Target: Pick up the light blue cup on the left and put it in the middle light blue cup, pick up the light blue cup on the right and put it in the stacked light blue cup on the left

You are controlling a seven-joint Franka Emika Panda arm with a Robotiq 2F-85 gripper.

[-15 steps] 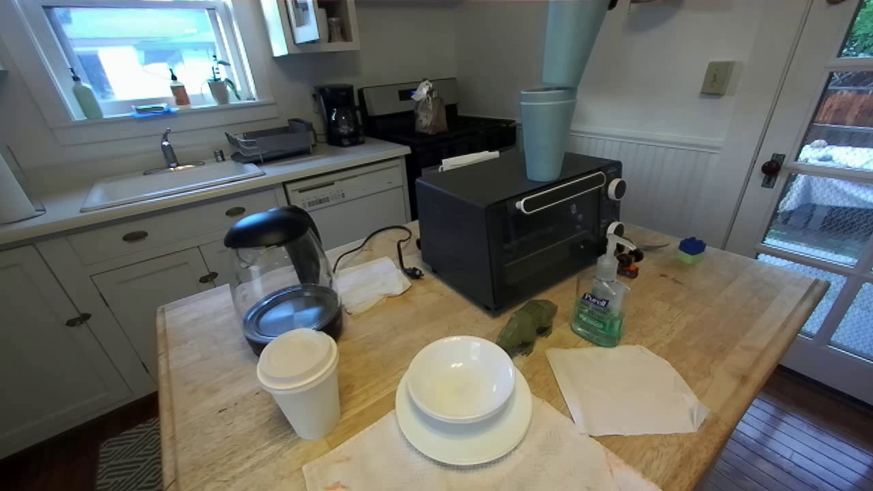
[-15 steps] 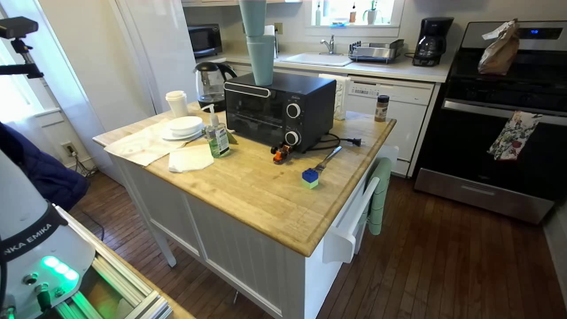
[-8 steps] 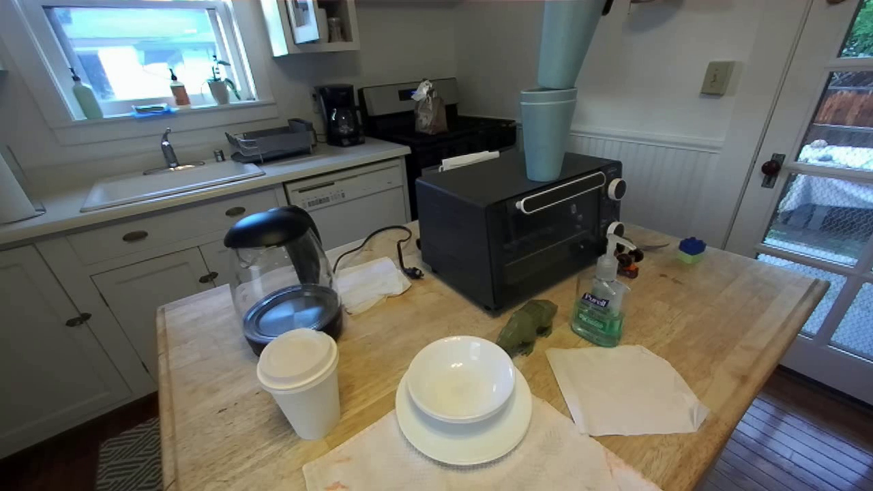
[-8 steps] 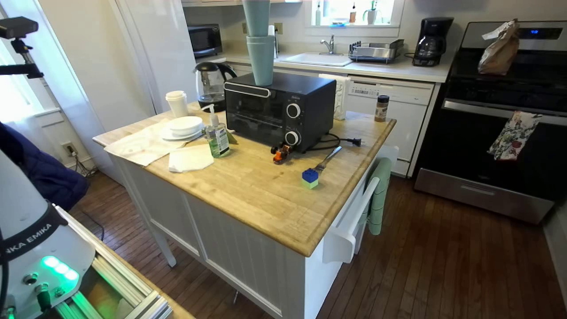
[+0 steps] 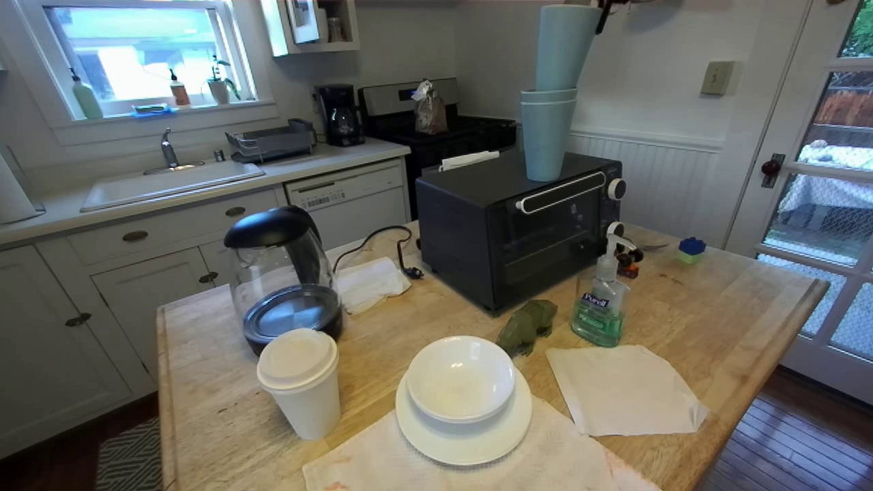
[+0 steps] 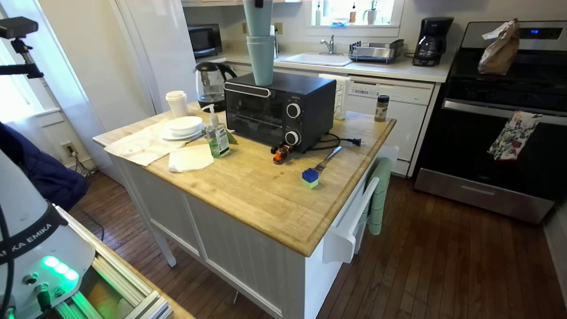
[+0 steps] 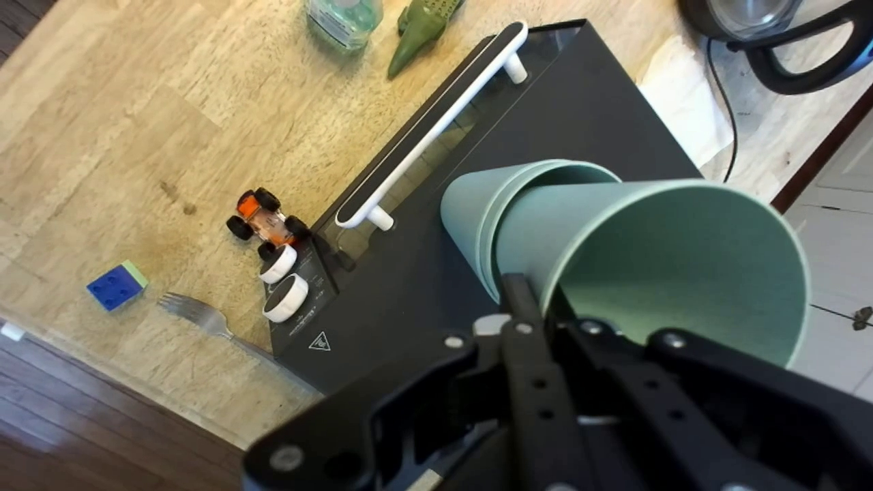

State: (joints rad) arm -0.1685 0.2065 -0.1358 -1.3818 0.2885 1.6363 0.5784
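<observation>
Light blue and tapered, the held cup (image 5: 565,49) is hovering at the mouth of the stacked cups (image 5: 548,140), its base lying about level with their rims; whether it is entering or touching cannot be told. The step, judged to be the final nesting, is calling for centring that base, which is sitting off to one side of the opening, then matching the two axes and lowering gently so the walls are not catching; letting go is best waiting until it is seated. Its long axis is running near vertical, opening upward, and in an exterior view is leaning slightly toward the door (image 5: 829,172). The gripper (image 7: 543,300) is pinching the wall at the rim, one jaw showing inside, one outside. Beneath, the stacked cups are standing upright on the toaster oven (image 5: 474,179), itself resting on the wooden table (image 5: 723,310).
</observation>
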